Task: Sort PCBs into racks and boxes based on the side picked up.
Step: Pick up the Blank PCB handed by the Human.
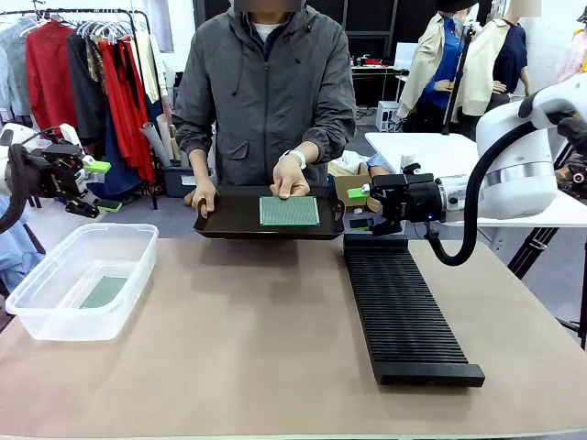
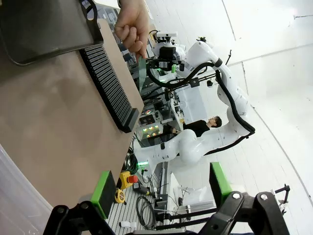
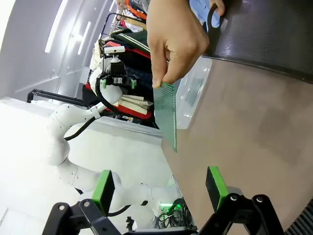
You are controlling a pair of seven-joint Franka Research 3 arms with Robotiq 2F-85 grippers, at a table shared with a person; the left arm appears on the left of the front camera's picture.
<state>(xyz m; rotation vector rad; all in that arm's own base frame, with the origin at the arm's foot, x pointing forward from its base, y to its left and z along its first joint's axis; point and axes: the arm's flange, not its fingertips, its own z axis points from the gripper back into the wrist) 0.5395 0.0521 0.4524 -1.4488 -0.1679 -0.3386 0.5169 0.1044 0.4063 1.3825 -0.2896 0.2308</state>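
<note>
A person at the far side holds a flat black tray (image 1: 229,220) with one hand and a PCB (image 1: 289,211) with the other, nearly flat, its pale speckled face up. In the right wrist view the PCB (image 3: 167,112) sticks out from the hand (image 3: 178,44). My right gripper (image 1: 361,207) is open just right of the tray, at the far end of the black rack (image 1: 404,307). My left gripper (image 1: 103,187) is open at the far left, above the clear box (image 1: 55,307). A second PCB (image 1: 103,291) lies in the box.
The rack (image 2: 110,85) runs from the tray towards me on the right half of the table. A white table (image 1: 431,151) stands behind the right arm. A clothes rail (image 1: 83,64) stands at the back left. The brown tabletop (image 1: 257,330) lies bare between box and rack.
</note>
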